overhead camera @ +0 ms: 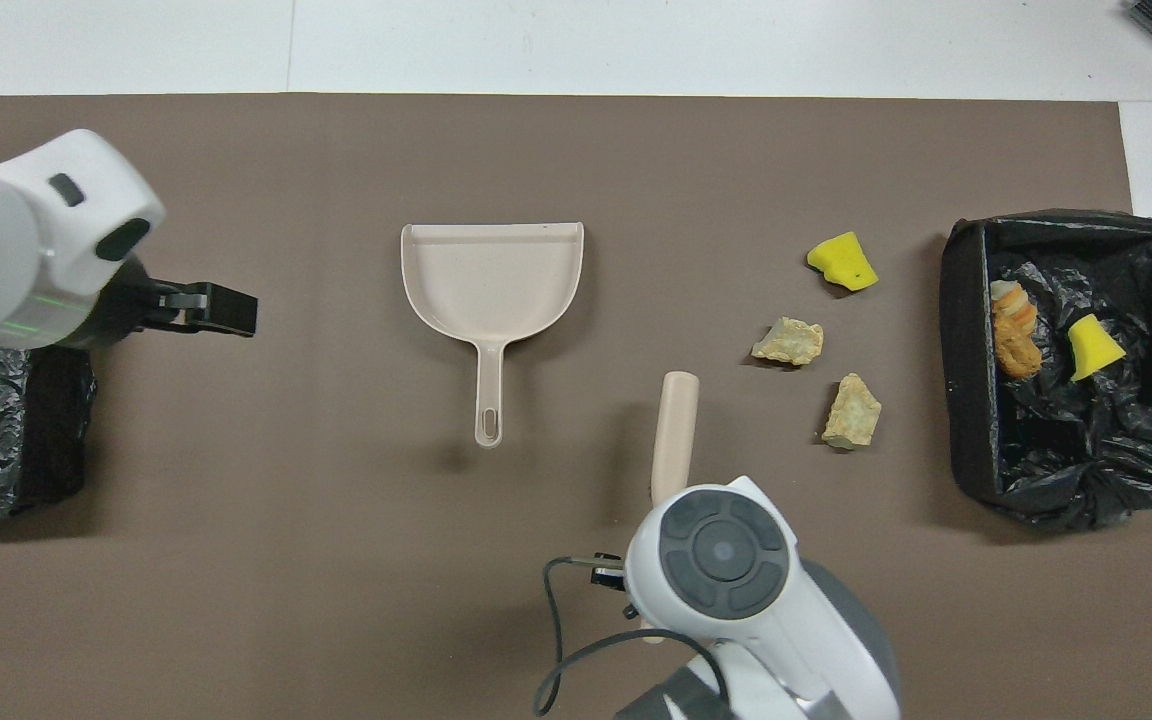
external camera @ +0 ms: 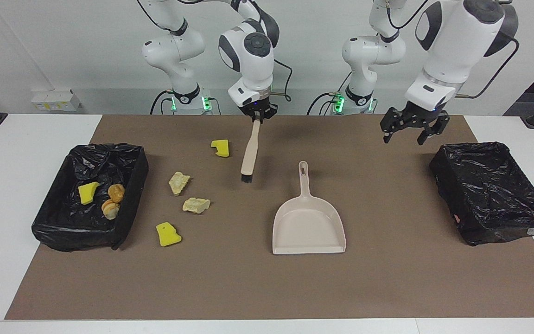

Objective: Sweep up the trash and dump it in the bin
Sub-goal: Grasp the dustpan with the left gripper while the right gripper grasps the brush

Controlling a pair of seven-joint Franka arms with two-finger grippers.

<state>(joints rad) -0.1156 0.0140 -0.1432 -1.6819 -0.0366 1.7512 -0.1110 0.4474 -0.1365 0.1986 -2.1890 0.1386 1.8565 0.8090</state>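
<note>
Here, from the biggest thing down:

- The worktop (external camera: pixel 387 287) carries a brown mat on which everything else lies.
- Two black-lined bins stand on it: one bin (external camera: pixel 130 204) at the right arm's end, holding a yellow sponge piece (external camera: pixel 88 192) and two orange-brown bready lumps (external camera: pixel 112 202); the other bin (external camera: pixel 494 195) at the left arm's end.
- The beige dustpan (external camera: pixel 308 222) lies flat at mid-mat, handle pointing toward the robots.
- The brush (external camera: pixel 250 150) hangs tilted, bristles down and well clear of the mat, beside the dustpan handle; the right gripper (external camera: pixel 257 116) has its jaws clamped on the top of its handle.
- The left gripper (external camera: pixel 410 127) hangs in the air beside its end's bin, jaws spread and holding nothing.
- Loose trash lies on the mat between the brush and the right arm's bin: a yellow sponge (external camera: pixel 220 147) nearest the robots, two beige crumbly chunks (external camera: pixel 179 182) (external camera: pixel 196 204), and another yellow sponge (external camera: pixel 168 234) farthest from them.
</note>
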